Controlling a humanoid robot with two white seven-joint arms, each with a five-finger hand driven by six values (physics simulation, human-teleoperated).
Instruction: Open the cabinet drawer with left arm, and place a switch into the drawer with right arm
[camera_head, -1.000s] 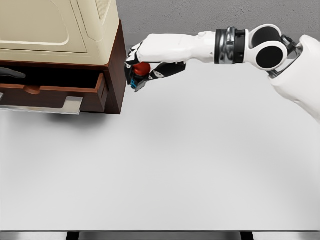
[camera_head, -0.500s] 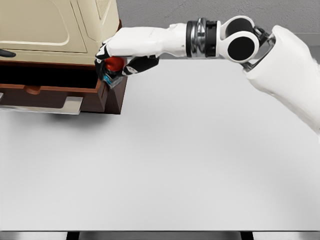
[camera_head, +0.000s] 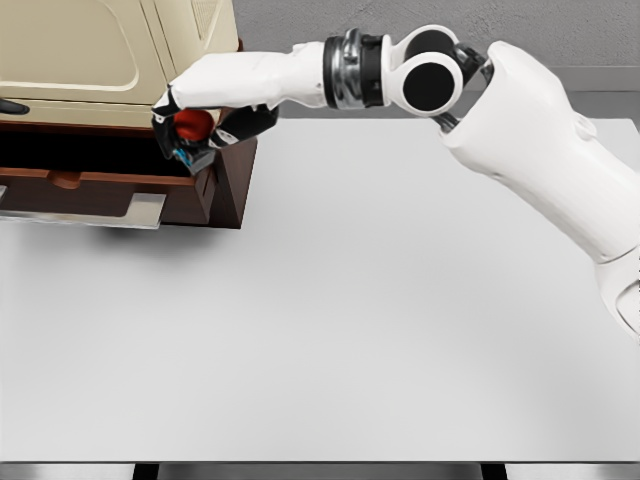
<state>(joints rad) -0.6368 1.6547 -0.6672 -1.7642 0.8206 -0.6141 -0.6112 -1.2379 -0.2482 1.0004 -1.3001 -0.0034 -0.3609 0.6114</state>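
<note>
Right hand (camera_head: 190, 125) grips a red-and-blue switch (camera_head: 190, 130) by the cabinet.
Just below it, the dark wooden drawer (camera_head: 100, 185) stands pulled open.

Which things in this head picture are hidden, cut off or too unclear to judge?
- Switch, head view: mostly wrapped by the right hand; its shape is unclear.
- Drawer inside: dark, contents unreadable.
- Cabinet: cut by the top and left edges.
- Left arm: only a dark tip at the left edge.
</note>
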